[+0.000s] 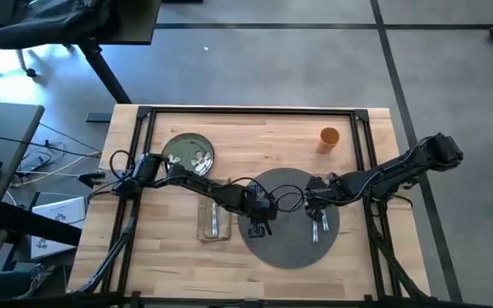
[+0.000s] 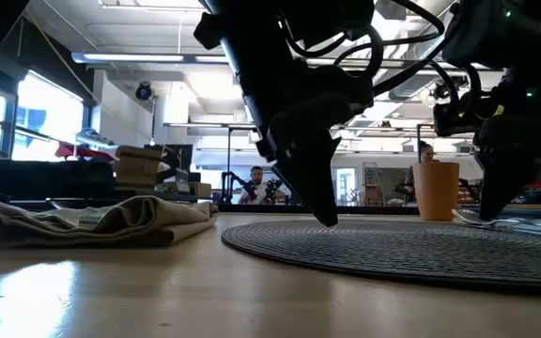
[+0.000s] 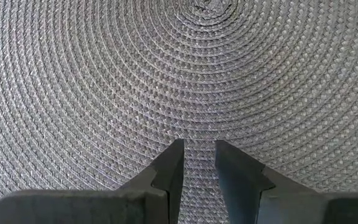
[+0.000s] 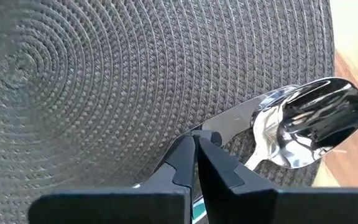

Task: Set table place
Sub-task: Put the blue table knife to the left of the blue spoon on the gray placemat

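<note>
While the right gripper (image 4: 196, 146) is pinched shut on the cutlery (image 4: 303, 121) over the right side of the mat (image 1: 285, 248), keep your hand steady and level so the spoon, already down on the mat, stays flat rather than tipping off the woven edge. You'll want to settle it just beside the mat's rim, handle pointing toward the near table edge, and only then let the fingers part. The left gripper (image 3: 197, 155) hangs low over the middle of the mat with its fingers slightly apart and nothing between them; lift it clear before it crowds the right arm.

The place looks half laid. The mat is round, grey and tightly coiled, lying flat on the table (image 1: 255, 128). The plate (image 1: 187, 153) sits off to the far left with something pale on it, possibly a floral pattern. The napkin (image 2: 101, 222) lies folded left of the mat, and the orange cup (image 1: 329, 137) stands upright toward the far right.
</note>
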